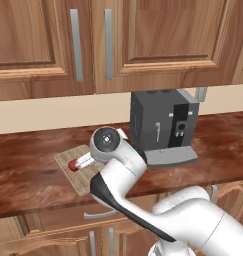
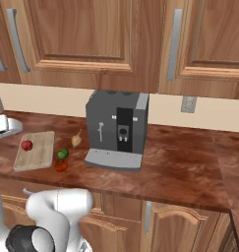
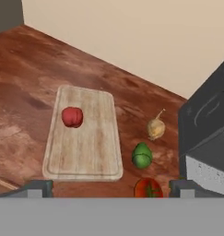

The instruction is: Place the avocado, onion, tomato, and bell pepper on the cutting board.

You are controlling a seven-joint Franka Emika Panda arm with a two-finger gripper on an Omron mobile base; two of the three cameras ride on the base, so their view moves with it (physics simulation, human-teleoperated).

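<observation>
We take the cutting board (image 3: 85, 138) as landmark and read the hand view from left to right. The board lies flat on the dark reddish wood counter (image 3: 21, 69). A red bell pepper (image 3: 72, 116) rests on the board, in its far left part, clear of the rim.

Right of the board, off it and on the counter, we note three items in a loose line. The onion (image 3: 156, 128) sits farthest from us, its thin stalk pointing up and to the right. The avocado (image 3: 142, 155) lies nearer, just beside the board's right edge and close below the onion; we cannot tell whether the two touch. The tomato (image 3: 148, 188) is nearest, just off the board's near right corner, partly cut by the lower edge of the view.

Farther right of the board stands the grey coffee machine (image 2: 118, 129), its tray facing the counter edge.

In the right base view the same order holds: board (image 2: 36, 150) with pepper (image 2: 26, 145) on it, then avocado (image 2: 63, 154) and tomato (image 2: 61, 165) close together, onion (image 2: 76, 141) beyond them, machine to the right.

The gripper (image 3: 109, 189) hangs above the board's near edge; its jaws stand spread wide and hold nothing. In the left base view the arm covers much of the board (image 1: 68, 157), and the pepper (image 1: 73, 165) shows beside it
</observation>
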